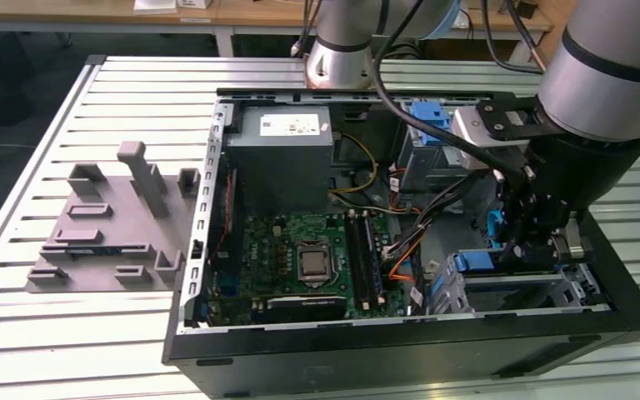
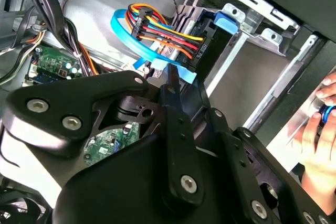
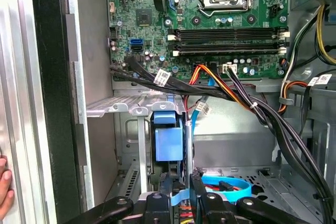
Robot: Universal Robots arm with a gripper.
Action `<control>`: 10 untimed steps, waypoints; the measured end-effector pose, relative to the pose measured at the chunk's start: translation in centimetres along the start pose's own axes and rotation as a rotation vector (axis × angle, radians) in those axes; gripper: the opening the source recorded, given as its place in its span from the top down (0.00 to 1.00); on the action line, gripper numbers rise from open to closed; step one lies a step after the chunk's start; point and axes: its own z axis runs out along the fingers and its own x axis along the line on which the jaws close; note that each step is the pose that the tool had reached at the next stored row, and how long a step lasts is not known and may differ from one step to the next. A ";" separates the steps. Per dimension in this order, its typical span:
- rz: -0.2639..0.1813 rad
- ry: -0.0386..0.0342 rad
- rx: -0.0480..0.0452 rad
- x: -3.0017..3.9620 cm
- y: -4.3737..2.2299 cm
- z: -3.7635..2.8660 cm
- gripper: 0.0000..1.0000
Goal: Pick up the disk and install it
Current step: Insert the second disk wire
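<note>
The disk (image 3: 168, 142) stands on edge in the metal drive bay (image 3: 121, 108), its blue carrier end facing the first wrist view. In the exterior view that blue end (image 1: 476, 262) sits in the bay at the case's near corner on the exterior view's right. My gripper (image 3: 181, 198) is straight over it, its black fingers close together on either side of the disk's thin blue edge. It reaches down into the case (image 1: 533, 246) in the exterior view. In the second wrist view the gripper (image 2: 170, 85) points at a blue strip beside the cable plugs.
The open computer case (image 1: 187, 333) holds a motherboard (image 1: 297, 258), a power supply (image 1: 281, 158) and cable bundles (image 3: 236, 95) running past the bay. A grey slotted stand (image 1: 109, 225) lies on the table at the exterior view's left. A person's hand (image 2: 320, 124) rests outside the case.
</note>
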 end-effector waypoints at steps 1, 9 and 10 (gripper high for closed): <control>0.000 0.0001 0.0000 0.00 -0.01 -0.09 0.71; 0.000 0.0000 -0.0005 0.01 -0.17 -1.40 0.71; 0.000 0.0001 -0.0008 0.01 -0.20 -1.60 0.71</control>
